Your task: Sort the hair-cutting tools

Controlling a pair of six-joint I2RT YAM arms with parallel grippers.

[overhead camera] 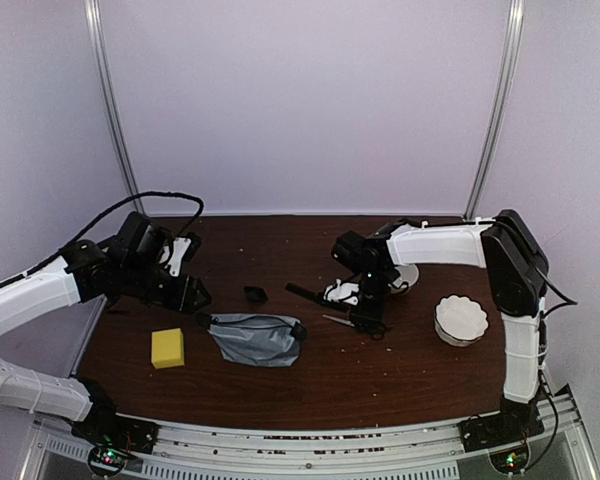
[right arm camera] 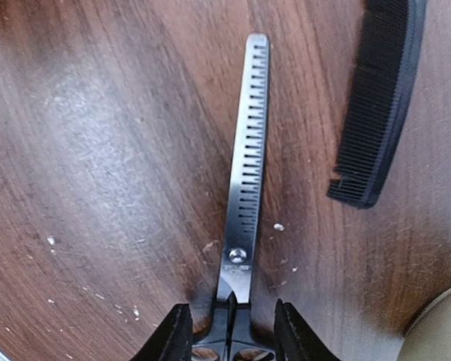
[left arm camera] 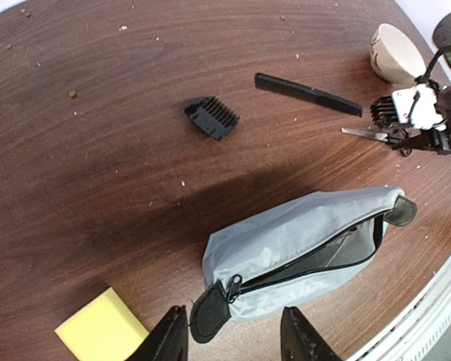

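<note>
Toothed steel scissors (right arm camera: 244, 173) with black handles lie flat on the brown table, blade pointing away. My right gripper (right arm camera: 233, 338) is open over the handles, with gaps between them and the fingertips; it is also seen from above (overhead camera: 370, 320). A slim black comb (right arm camera: 379, 105) lies just right of the blade. A small black attachment (left arm camera: 212, 117) sits alone on the wood. The grey zip pouch (left arm camera: 301, 241) lies unzipped. My left gripper (left arm camera: 237, 338) is open, with the pouch's black end tab (left arm camera: 210, 312) between its fingers, close to the left one.
A yellow sponge (overhead camera: 167, 347) lies left of the pouch. One white bowl (overhead camera: 461, 318) stands at the right, another (overhead camera: 405, 277) behind the right gripper. The table's near edge (overhead camera: 330, 425) runs in front of the pouch.
</note>
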